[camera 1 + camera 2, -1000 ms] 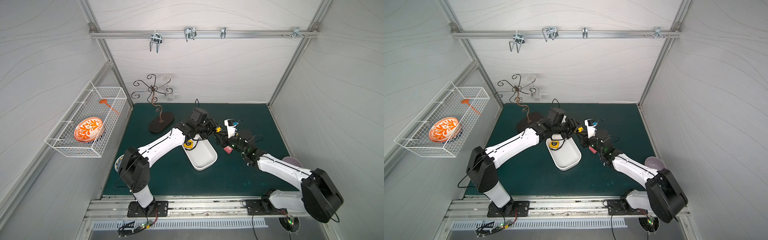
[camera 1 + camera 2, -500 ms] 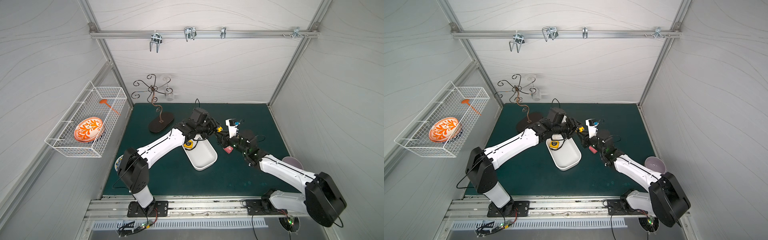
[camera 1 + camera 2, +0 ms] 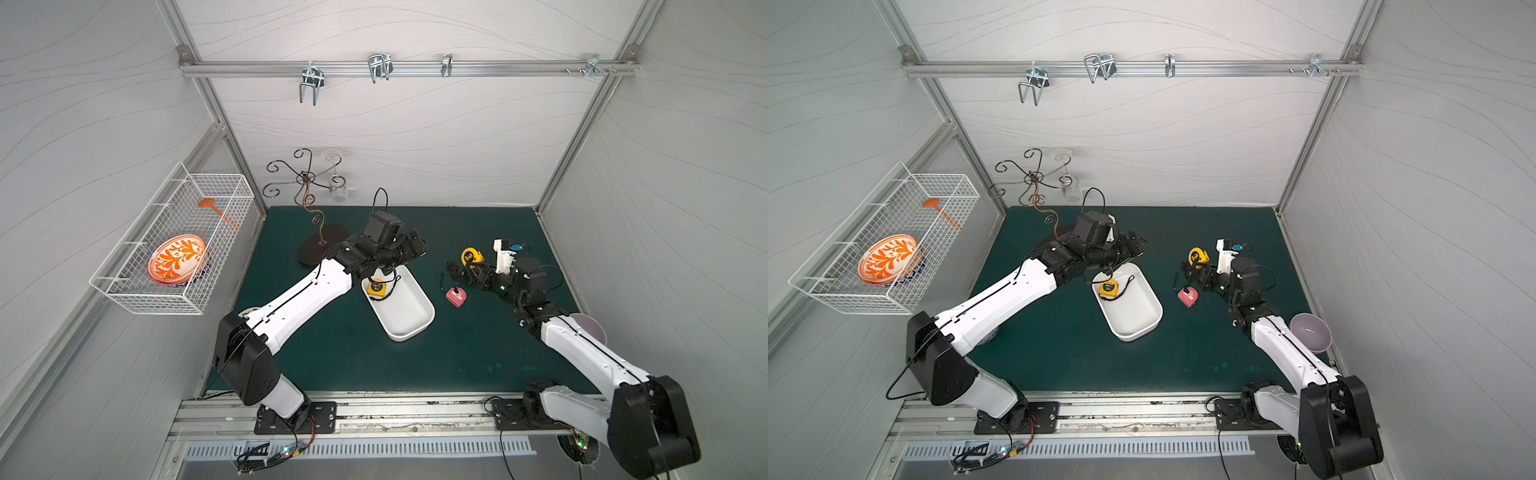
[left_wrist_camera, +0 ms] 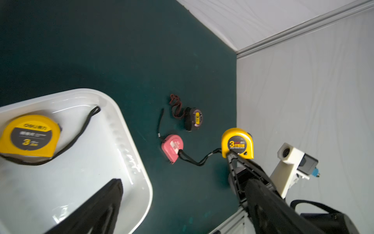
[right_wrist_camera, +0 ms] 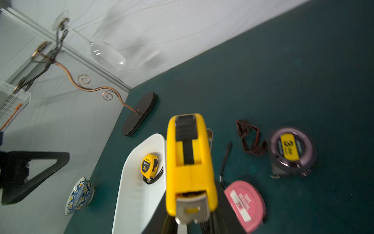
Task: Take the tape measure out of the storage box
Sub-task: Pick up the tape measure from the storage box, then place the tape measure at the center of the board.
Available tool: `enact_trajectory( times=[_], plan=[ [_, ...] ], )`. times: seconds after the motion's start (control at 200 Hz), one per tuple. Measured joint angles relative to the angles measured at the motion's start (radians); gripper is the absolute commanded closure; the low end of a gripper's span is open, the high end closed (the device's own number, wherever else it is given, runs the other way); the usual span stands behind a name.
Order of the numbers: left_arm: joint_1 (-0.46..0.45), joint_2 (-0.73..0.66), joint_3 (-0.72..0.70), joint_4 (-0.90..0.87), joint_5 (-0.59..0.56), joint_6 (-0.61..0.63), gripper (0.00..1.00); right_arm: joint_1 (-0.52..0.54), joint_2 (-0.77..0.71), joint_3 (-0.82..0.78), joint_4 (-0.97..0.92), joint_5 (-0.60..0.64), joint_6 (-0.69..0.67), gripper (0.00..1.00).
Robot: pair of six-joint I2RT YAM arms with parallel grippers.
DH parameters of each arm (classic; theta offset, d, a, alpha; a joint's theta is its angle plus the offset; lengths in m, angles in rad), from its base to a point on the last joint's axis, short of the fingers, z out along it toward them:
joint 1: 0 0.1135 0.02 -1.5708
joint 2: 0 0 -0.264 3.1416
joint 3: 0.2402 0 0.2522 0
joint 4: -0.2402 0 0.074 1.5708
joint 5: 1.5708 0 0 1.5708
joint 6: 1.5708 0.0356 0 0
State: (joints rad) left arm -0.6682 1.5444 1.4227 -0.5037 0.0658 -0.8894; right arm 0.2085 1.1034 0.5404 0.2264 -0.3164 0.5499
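The right gripper [image 3: 469, 267] is clamped on a yellow plastic tape measure [image 3: 472, 255], outside and at 2 o'clock from the white shallow plastic storage box [image 3: 409, 316]. The left gripper [image 3: 417, 247] stands wide, empty, near the box's 12 o'clock end. A second yellow tape measure [image 3: 377, 288] lies inside, 11 o'clock corner.
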Motion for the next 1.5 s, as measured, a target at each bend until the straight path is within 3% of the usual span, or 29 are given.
enact_trajectory(
  times=[0.365, 0.87, 0.99, 1.14, 1.275, 1.5],
  plan=[
    [0.000, 0.000, -0.099, -0.031, -0.052, 0.112, 0.00, -0.185, 0.060, -0.032, -0.162, -0.188, 0.135, 1.00],
    [0.000, 0.025, -0.115, -0.029, -0.049, 0.138, 0.00, -0.328, 0.240, -0.036, -0.238, -0.272, 0.158, 0.96],
    [0.000, 0.047, -0.115, -0.030, -0.049, 0.146, 0.01, -0.335, 0.259, -0.030, -0.254, -0.273, 0.154, 0.88],
    [0.000, 0.064, -0.115, -0.031, -0.049, 0.154, 0.00, -0.340, 0.269, -0.026, -0.266, -0.272, 0.146, 0.65],
    [0.000, 0.074, -0.115, -0.032, -0.049, 0.159, 0.00, -0.342, 0.269, -0.023, -0.273, -0.272, 0.129, 0.51],
    [0.000, 0.084, -0.108, -0.086, -0.052, 0.192, 0.00, -0.342, 0.252, -0.017, -0.307, -0.267, 0.108, 0.42]
  ],
)
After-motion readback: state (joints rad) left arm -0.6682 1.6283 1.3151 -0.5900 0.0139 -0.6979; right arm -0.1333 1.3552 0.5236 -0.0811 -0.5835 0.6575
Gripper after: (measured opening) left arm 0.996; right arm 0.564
